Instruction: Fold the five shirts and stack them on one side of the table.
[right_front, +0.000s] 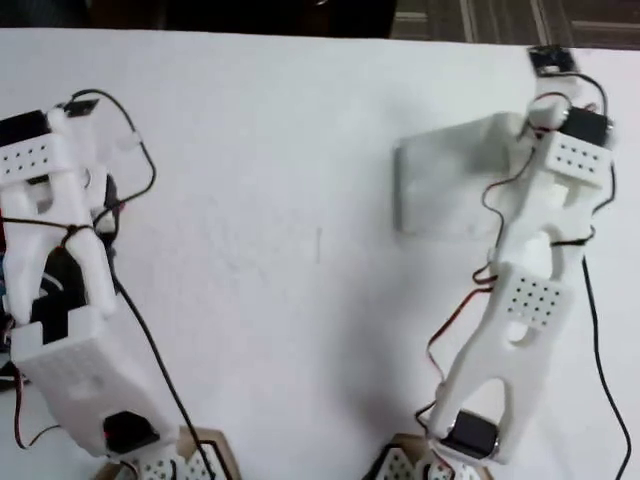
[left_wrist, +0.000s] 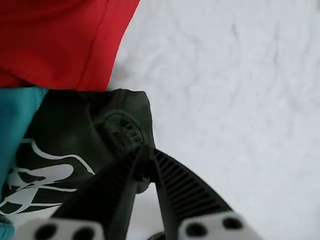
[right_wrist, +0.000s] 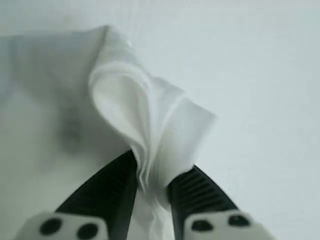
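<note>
High view: white shirt (right_front: 450, 190) is laid on the table (right_front: 260, 200), right side. Left wrist view: black shirt (left_wrist: 75, 130), beside red shirt (left_wrist: 60, 40) and teal shirt (left_wrist: 17, 120), lies under closed, empty left gripper (left_wrist: 144, 160). Right wrist view: white shirt's (right_wrist: 145, 110) bunched edge is clamped by right gripper (right_wrist: 155, 177).

red shirt (left_wrist: 60, 40) | teal shirt (left_wrist: 15, 125) | black shirt (left_wrist: 75, 135), white graphic (left_wrist: 45, 180) | white shirt (right_wrist: 145, 120) | white table (right_front: 260, 150)

Robotics lab: white table (right_front: 280, 130), two robot arms (right_front: 530, 300).
</note>
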